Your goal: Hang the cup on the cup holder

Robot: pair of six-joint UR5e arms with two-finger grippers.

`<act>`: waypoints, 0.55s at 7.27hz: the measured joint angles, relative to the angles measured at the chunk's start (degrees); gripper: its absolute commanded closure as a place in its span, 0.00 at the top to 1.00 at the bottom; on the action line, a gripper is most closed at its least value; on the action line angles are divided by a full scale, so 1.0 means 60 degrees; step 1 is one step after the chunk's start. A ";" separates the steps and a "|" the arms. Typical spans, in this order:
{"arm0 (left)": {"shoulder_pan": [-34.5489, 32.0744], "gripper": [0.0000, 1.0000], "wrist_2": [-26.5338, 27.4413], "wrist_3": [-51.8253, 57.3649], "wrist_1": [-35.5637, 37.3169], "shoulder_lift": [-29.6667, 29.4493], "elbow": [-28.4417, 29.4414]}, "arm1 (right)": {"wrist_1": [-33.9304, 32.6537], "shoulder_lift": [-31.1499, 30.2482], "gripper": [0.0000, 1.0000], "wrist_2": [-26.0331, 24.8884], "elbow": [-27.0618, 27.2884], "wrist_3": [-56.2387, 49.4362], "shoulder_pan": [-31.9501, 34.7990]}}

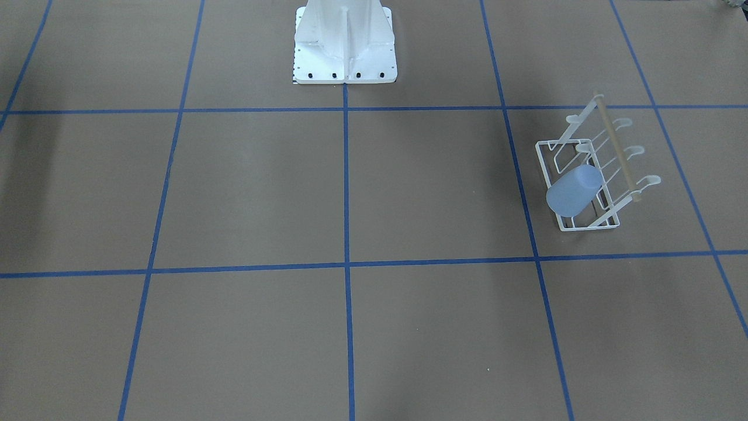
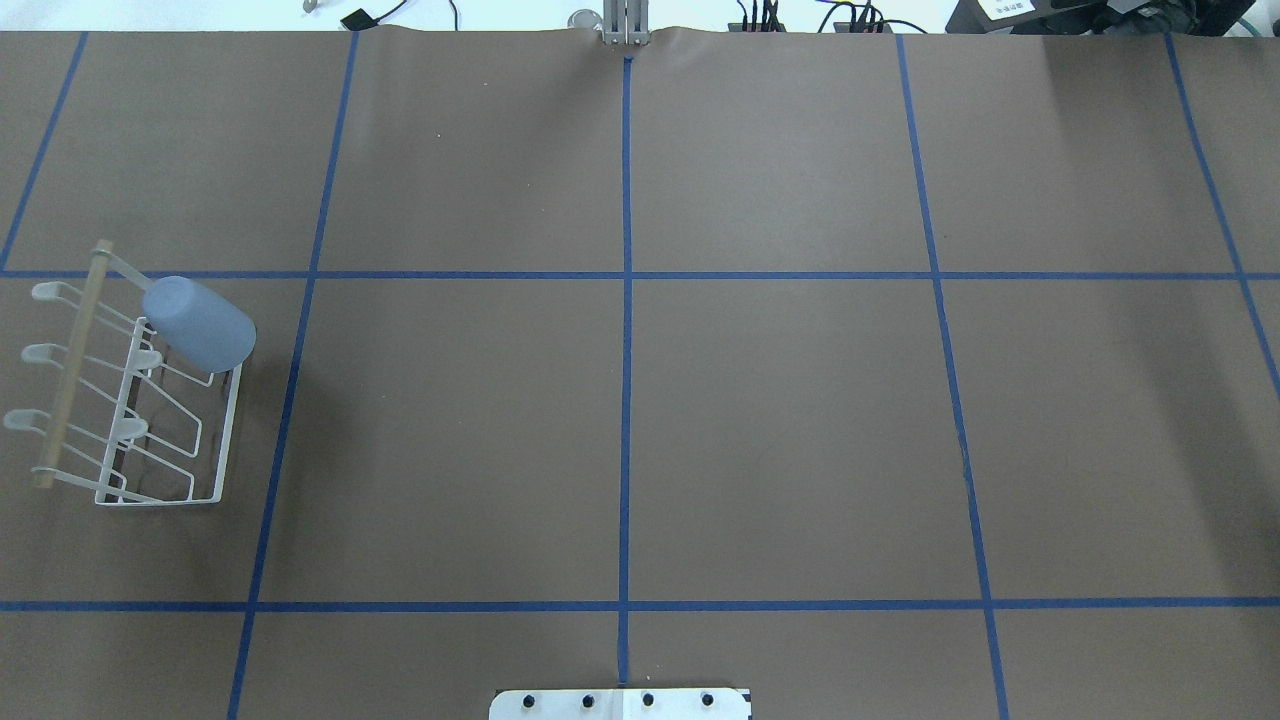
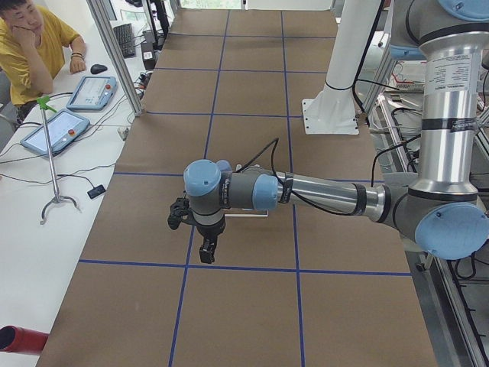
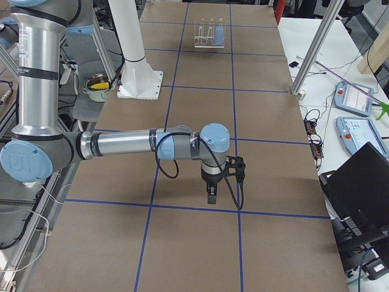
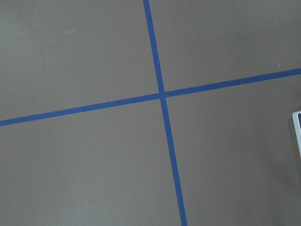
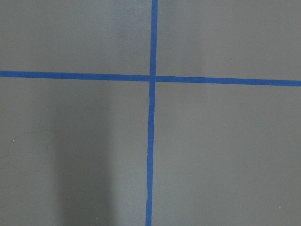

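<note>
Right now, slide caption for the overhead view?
Pale blue plastic tumbler sits tilted on white wire rack with wooden rod, left side of brown table.

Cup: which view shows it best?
Overhead exterior: the cup is large, unblocked, tilted on the cup holder. Front-facing is similar; exterior right shows it tiny; in exterior left the arm hides it; wrist views miss it.

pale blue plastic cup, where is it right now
In the overhead view the pale blue plastic cup sits tilted on the white wire cup holder, at its end farthest from the robot, far to the robot's left.
</note>
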 measured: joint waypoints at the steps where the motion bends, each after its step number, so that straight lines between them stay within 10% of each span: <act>1: -0.0001 0.98 0.0039 -0.0029 0.0008 0.0119 -0.0117 | 0.0004 0.0006 1.00 0.0000 -0.0002 0.0014 0.0000; 4: 0.0017 0.98 0.0063 -0.0025 0.0017 0.0259 -0.0379 | 0.0006 -0.0001 1.00 0.0000 -0.0076 0.0025 -0.0009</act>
